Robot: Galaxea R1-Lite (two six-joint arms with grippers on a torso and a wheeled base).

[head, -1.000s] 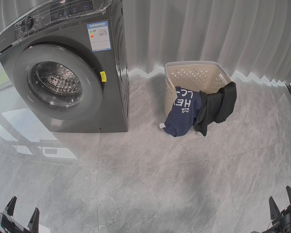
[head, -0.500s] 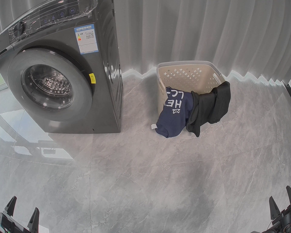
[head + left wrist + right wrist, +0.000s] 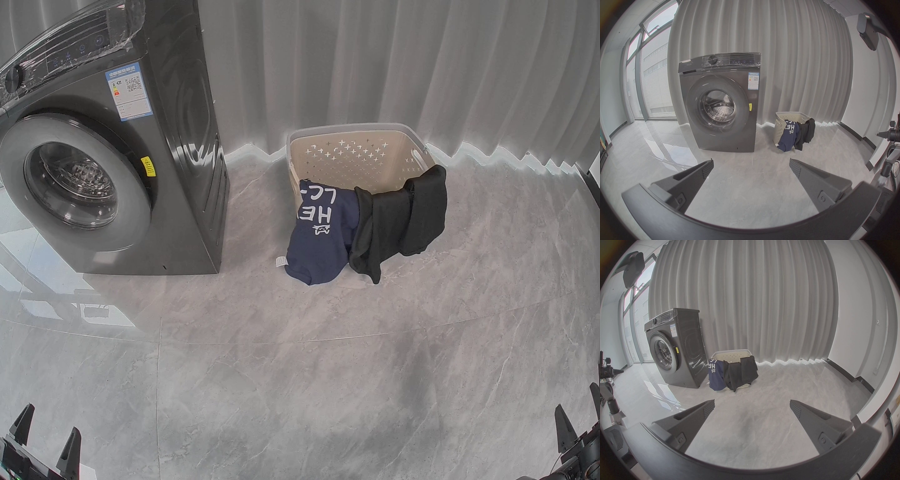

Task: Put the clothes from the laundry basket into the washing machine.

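My left gripper point(image 3: 750, 161) and right gripper point(image 3: 752, 401) both hang low with fingers spread wide and nothing between them, exactly as a second ago. What has changed is my gaze. The whole head view has swung right, so the laundry basket point(image 3: 350, 131) now sits well ahead, roughly between my two pairs of fingers. The washing machine point(image 3: 181, 156) is off beyond my left fingers. Nothing itself has moved: the navy shirt point(image 3: 322, 237) and black garment point(image 3: 400, 219) drape over the basket's near rim. I judge I'm lining up on the basket. No pick has begun, and the machine's door point(image 3: 75, 184) looks shut.
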